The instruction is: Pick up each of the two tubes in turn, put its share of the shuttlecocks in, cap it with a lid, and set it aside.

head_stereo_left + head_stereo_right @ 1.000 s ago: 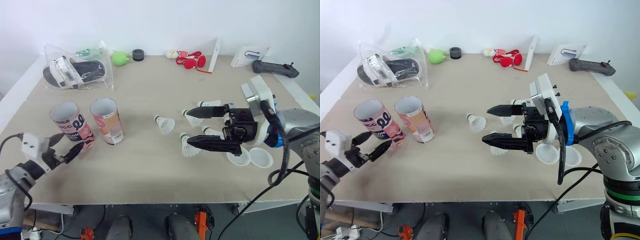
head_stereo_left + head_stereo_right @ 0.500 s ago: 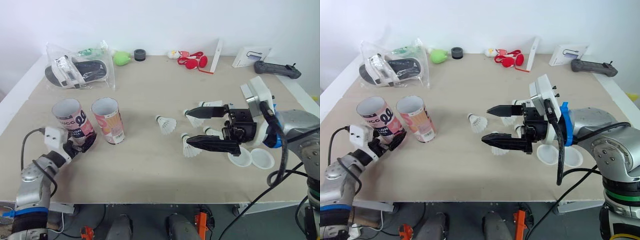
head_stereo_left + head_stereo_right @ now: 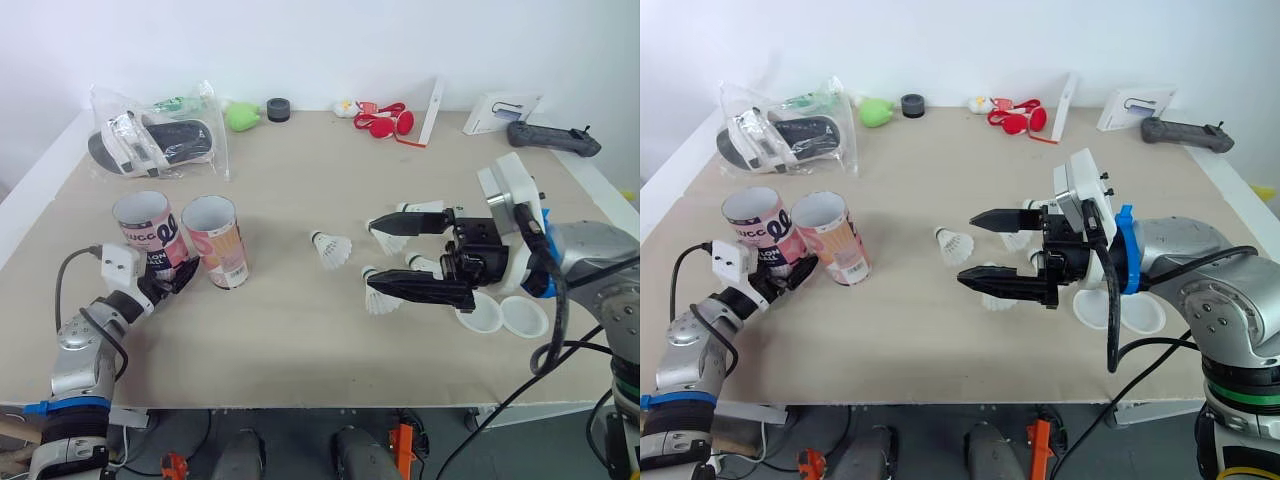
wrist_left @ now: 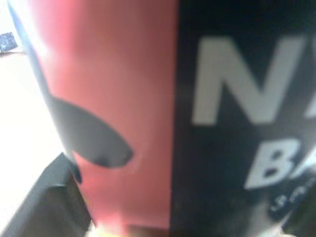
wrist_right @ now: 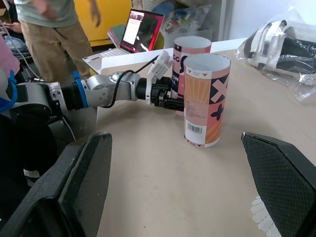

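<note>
Two open tubes stand at the left: a pink and black tube [image 3: 150, 235] touching a pink patterned tube [image 3: 220, 243]. My left gripper [image 3: 166, 283] has its fingers on either side of the pink and black tube's base, shut on it; in the left wrist view that tube [image 4: 163, 113] looms right up against the camera. Several white shuttlecocks [image 3: 331, 248] lie mid-table. My right gripper [image 3: 371, 256] hovers wide open over them, holding nothing. Two white lids [image 3: 478, 316] lie beside the right wrist.
A bagged sandal [image 3: 150, 142], a green object [image 3: 240, 117], a black roll [image 3: 279, 109], red goggles [image 3: 385, 121], a white box [image 3: 500, 112] and a black controller [image 3: 550, 137] line the far edge. A person [image 5: 47, 29] stands past the table's left side.
My left gripper has moved a little right and away from the front edge, from beside the pink and black tube, and closed round its base, nudging it against the other tube. The right gripper has barely moved.
</note>
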Controlling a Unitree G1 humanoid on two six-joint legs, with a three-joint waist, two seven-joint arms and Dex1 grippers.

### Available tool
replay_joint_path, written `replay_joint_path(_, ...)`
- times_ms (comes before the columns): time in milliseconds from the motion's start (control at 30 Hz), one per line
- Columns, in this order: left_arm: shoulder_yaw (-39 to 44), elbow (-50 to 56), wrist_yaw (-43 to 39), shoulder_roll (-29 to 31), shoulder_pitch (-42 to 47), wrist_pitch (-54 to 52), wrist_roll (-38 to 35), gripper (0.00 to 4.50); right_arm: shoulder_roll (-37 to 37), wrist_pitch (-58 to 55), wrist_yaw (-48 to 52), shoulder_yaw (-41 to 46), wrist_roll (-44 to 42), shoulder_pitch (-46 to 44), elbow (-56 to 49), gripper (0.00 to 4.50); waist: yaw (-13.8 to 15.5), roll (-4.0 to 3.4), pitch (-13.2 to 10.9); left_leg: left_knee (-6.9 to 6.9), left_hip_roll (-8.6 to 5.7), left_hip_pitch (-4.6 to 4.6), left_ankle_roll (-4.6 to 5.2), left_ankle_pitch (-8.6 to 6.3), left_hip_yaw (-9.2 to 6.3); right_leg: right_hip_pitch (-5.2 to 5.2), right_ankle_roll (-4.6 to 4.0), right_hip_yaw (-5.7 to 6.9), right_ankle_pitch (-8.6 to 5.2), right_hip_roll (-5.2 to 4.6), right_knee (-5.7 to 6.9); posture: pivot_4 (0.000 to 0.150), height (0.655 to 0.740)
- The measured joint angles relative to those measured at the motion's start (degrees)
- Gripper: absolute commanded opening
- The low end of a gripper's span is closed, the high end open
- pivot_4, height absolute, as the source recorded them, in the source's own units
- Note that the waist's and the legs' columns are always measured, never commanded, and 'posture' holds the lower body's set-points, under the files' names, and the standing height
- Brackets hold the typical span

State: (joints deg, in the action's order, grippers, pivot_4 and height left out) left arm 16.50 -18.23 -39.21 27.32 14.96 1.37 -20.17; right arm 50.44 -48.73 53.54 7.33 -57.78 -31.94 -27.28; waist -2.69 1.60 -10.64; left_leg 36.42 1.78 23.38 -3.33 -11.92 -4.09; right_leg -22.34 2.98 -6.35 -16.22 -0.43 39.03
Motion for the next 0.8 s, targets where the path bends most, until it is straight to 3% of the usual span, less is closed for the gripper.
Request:
replay_joint_path(333, 2.8, 3.9, 1.0, 0.6, -3.8, -2.5, -3.5, 3.08, 0.0, -0.9, -1.1, 0.0, -0.8, 0.1, -0.7, 4.50, -0.1, 0.01, 0.0, -0.02, 0.03, 0.03, 0.00, 0.00, -0.02, -0.03, -0.01, 0.01, 0.00, 0.03, 0.00, 0.150, 0.7400)
replay_joint_path(467, 5.0, 17.3, -5.0, 9.7, -15.9, -10.7, -7.4, 3.08, 1.6, -2.0, -1.1, 1.7, -1.9, 3.8, -1.6, 4.50, -0.1, 0.03, 0.0, -0.10, 0.03, 0.04, -0.01, -0.03, -0.02, -0.07, -0.05, 0.01, -0.08, -0.01, -0.01, 0.150, 0.7400)
replay_joint_path(700, 6.9, 30.2, -13.1, 20.9, -23.7, -19.1, -10.5, 3.08, 2.4, -1.3, -3.8, 4.4, 1.4, 13.9, -3.3, 4.50, 0.2, 0.14, -0.1, -0.07, 0.08, 0.01, -0.02, 0.00, 0.04, -0.07, 0.25, 0.06, -0.27, 0.00, -0.01, 0.150, 0.7400)
replay_joint_path(800, 10.3, 36.6, -20.6, 31.5, -27.8, -25.4, -12.3, 3.08, 2.4, -1.3, -7.2, 6.6, 2.4, 20.8, -6.8, 4.50, 0.0, 0.24, -0.2, -0.11, 0.25, -0.02, -0.05, -0.02, 0.12, -0.11, 0.13, 0.05, -0.31, 0.09, -0.02, 0.150, 0.7400)
